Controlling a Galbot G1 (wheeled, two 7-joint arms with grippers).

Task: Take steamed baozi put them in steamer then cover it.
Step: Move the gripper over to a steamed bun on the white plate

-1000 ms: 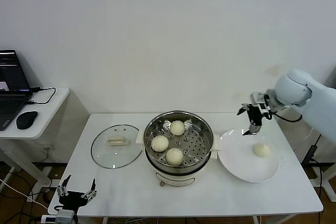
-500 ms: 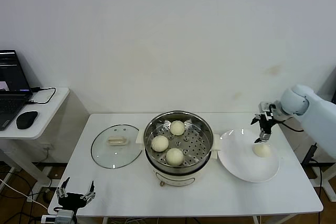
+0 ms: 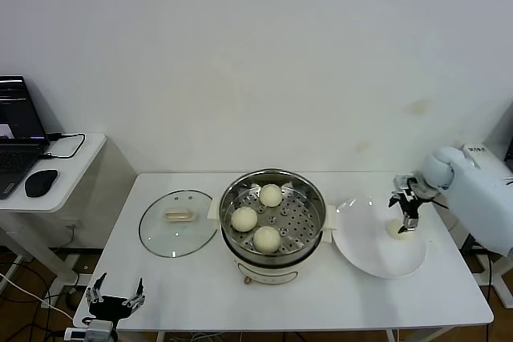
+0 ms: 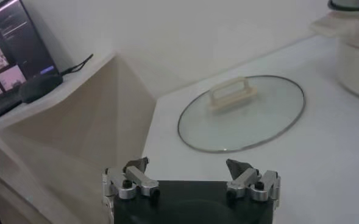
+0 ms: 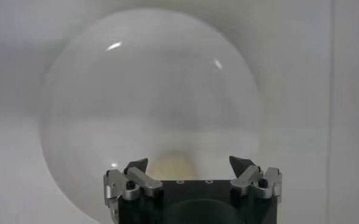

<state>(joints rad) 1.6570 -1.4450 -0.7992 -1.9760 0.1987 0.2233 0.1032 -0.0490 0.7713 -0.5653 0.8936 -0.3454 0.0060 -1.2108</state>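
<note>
The steel steamer [image 3: 272,212] stands mid-table with three cream baozi on its perforated tray: one at the back [image 3: 271,195], one on the left [image 3: 244,219] and one at the front [image 3: 267,239]. The last baozi [image 3: 398,230] lies on the white plate [image 3: 377,250] at the right. My right gripper [image 3: 405,212] is open just above that baozi, its fingers either side of it; the bun shows between them in the right wrist view [image 5: 174,167]. The glass cover [image 3: 179,223] lies flat left of the steamer. My left gripper [image 3: 115,298] is open and parked above the table's front left corner.
A side desk [image 3: 76,167] at the left holds a laptop [image 3: 18,132] and a mouse [image 3: 40,183]. The cover [image 4: 242,112] and the steamer's base [image 4: 357,58] also show in the left wrist view.
My right gripper has moved right and down from above the plate's far edge to just over the baozi on the plate. The left arm has stayed parked.
</note>
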